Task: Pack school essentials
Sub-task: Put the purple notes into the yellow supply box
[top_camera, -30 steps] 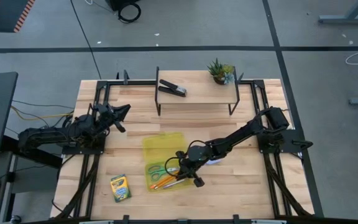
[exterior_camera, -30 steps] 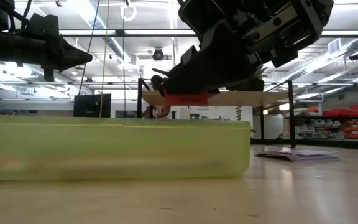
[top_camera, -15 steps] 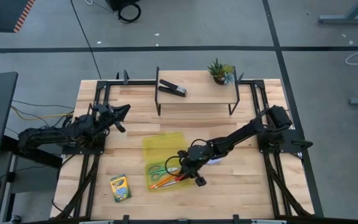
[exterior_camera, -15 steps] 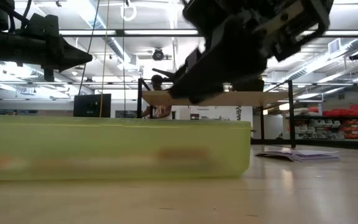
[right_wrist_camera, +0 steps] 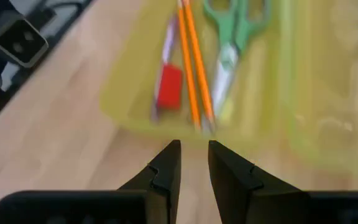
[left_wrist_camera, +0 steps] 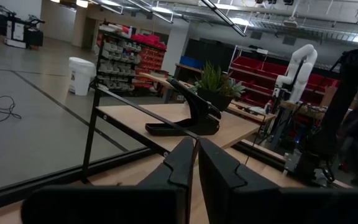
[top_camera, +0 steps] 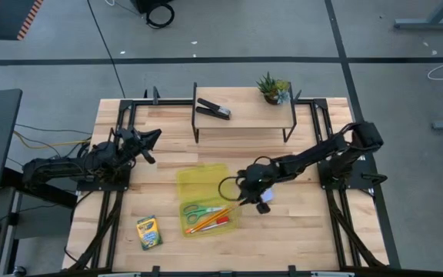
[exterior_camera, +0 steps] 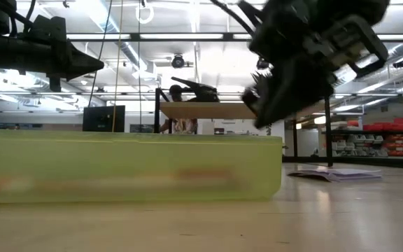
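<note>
A yellow-green translucent box [top_camera: 208, 215] lies on the table with its lid [top_camera: 201, 178] open toward the far side. Inside lie green-handled scissors [right_wrist_camera: 232, 43], two orange pencils [right_wrist_camera: 194, 68] and a small red block [right_wrist_camera: 169, 87]. My right gripper [top_camera: 238, 192] hovers open just right of the box and points toward it; it also shows in the right wrist view [right_wrist_camera: 194, 152]. The pale-blue note pad [top_camera: 264, 202] lies flat under the right arm. The crayon box [top_camera: 149, 231] lies flat near the left front. My left gripper [top_camera: 154, 138] waits shut over the table's left side.
A raised wooden shelf [top_camera: 244, 115] on black legs stands at the far edge and carries a black stapler [top_camera: 214, 109] and a small potted plant [top_camera: 272, 87]. Black frame rails run along both sides. Bare wood lies in front of and right of the box.
My right gripper held the red block over the box's near right part and let it go; the block now lies in the box beside the pencils. The gripper then drew back toward the right and far side, clear of the box.
</note>
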Robot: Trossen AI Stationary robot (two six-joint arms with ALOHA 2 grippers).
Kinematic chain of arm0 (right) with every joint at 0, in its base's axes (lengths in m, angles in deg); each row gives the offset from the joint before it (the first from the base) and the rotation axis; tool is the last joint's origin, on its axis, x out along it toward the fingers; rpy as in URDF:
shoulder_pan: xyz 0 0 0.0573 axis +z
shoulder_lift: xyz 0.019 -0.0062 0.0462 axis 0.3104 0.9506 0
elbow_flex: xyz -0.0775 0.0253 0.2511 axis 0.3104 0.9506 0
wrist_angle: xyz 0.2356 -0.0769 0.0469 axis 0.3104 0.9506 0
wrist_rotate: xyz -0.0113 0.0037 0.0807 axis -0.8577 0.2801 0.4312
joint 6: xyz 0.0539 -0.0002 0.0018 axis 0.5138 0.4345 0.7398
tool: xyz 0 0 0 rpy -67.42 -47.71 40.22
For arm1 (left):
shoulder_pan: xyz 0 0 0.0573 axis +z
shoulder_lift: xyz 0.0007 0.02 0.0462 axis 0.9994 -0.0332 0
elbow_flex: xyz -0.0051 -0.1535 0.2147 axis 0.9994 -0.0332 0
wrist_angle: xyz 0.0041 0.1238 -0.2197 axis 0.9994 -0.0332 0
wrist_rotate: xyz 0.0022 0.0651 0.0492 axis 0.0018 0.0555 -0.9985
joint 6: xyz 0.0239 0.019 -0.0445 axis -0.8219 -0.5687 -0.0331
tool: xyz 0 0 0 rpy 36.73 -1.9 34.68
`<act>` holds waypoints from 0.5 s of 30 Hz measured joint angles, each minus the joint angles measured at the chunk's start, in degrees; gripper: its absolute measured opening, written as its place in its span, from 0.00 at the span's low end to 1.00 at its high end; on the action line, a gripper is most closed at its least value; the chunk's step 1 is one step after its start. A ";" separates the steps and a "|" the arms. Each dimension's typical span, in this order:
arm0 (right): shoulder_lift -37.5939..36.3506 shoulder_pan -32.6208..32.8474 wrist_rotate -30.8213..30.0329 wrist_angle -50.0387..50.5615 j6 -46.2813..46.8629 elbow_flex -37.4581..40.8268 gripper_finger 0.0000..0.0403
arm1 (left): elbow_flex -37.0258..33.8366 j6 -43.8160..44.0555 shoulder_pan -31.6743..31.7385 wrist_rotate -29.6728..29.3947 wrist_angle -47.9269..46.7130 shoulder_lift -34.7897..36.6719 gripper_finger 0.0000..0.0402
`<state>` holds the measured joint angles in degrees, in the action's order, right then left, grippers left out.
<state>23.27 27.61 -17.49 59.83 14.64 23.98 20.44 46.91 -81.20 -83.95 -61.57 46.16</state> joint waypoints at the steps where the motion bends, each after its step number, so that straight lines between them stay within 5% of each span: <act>1: -1.03 -0.47 0.02 0.00 0.76 1.62 0.22 | 0.00 0.02 0.00 -0.02 0.00 0.00 0.09; 15: -12.17 -3.83 -0.66 9.08 3.14 10.12 0.22 | -0.01 0.00 0.02 -0.01 0.00 0.00 0.07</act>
<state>11.09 23.78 -18.15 68.91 17.78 34.10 20.43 46.91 -81.18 -83.95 -61.57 46.16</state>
